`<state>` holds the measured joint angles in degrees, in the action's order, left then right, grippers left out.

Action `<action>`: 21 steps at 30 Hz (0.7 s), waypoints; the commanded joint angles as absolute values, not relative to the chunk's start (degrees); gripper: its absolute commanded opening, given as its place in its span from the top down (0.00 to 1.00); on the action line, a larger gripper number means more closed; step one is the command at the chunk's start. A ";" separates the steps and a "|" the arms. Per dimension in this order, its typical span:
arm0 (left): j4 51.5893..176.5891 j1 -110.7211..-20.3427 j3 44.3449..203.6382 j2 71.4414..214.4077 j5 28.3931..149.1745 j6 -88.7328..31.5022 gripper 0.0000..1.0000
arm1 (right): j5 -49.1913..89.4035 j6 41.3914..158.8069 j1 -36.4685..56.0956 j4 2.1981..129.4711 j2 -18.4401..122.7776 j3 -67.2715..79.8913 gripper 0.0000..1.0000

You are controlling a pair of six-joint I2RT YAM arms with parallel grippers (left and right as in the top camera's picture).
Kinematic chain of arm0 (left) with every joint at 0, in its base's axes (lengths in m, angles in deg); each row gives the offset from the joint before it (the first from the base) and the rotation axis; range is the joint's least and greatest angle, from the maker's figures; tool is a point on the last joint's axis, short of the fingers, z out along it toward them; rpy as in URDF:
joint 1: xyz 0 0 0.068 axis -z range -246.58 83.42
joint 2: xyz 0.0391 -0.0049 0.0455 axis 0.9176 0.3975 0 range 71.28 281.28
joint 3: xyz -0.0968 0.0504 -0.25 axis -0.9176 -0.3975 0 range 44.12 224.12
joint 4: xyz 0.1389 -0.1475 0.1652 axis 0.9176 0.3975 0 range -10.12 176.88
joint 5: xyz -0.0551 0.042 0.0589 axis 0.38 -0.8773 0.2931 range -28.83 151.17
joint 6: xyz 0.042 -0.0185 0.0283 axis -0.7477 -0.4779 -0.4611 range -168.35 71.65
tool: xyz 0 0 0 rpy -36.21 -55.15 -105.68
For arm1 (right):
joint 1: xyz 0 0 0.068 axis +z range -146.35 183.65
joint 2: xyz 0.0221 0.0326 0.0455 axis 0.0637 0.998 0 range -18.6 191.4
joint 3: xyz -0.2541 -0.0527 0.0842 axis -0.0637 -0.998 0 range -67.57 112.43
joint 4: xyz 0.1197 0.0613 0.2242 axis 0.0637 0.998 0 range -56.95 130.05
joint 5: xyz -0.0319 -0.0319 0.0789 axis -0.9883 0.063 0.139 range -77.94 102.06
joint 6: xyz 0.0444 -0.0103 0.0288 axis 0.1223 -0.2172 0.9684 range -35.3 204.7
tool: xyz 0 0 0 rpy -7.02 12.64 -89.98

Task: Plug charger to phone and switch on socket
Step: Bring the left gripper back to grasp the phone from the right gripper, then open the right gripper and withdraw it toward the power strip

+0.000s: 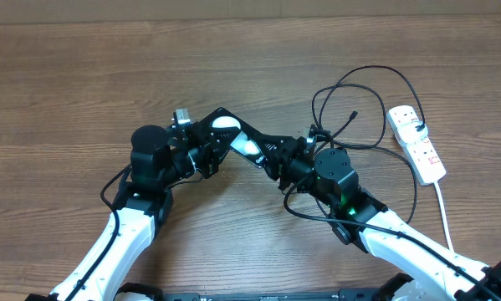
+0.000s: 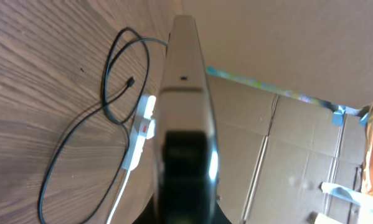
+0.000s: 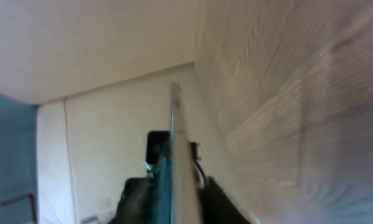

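A black phone (image 1: pixel 233 134) is held off the wooden table between both arms, seen edge-on in the left wrist view (image 2: pixel 185 118) and the right wrist view (image 3: pixel 177 168). My left gripper (image 1: pixel 207 155) is shut on its left end. My right gripper (image 1: pixel 277 162) is opening at its right end. The black charger cable (image 1: pixel 363 84) lies looped on the table to the right, its free tip (image 1: pixel 353 114) resting apart from the phone. It runs to the white socket strip (image 1: pixel 417 144) at far right, which also shows in the left wrist view (image 2: pixel 142 127).
The strip's white lead (image 1: pixel 444 213) runs toward the front edge at right. A cable loop passes close behind my right arm (image 1: pixel 342 180). Cardboard boxes (image 2: pixel 286 155) stand beyond the table.
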<state>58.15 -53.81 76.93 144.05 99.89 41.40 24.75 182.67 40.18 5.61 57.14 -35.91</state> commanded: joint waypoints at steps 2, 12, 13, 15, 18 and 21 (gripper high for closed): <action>60.88 -54.88 77.00 143.92 97.24 34.91 0.96 | 27.26 181.28 40.01 10.33 56.49 -34.70 0.49; 76.09 -64.01 77.00 143.92 104.17 18.50 0.96 | 19.96 133.37 31.00 14.74 56.46 -34.70 0.00; 76.29 -64.71 77.00 143.92 105.24 17.12 0.96 | 19.70 128.93 29.63 14.83 56.46 -34.70 0.00; 76.99 -65.52 77.00 143.92 106.75 15.52 0.96 | 18.43 124.10 26.92 17.59 56.46 -34.27 0.00; 78.54 -65.65 77.00 143.92 108.24 13.82 0.96 | 18.08 122.79 22.02 31.36 56.55 -29.81 0.00; 79.46 -65.63 77.00 143.92 109.79 11.48 0.96 | 16.34 116.86 18.74 44.27 56.92 -22.88 0.00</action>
<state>79.50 -65.50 76.63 144.07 105.26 16.53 18.98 126.74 20.91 40.93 57.16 -29.50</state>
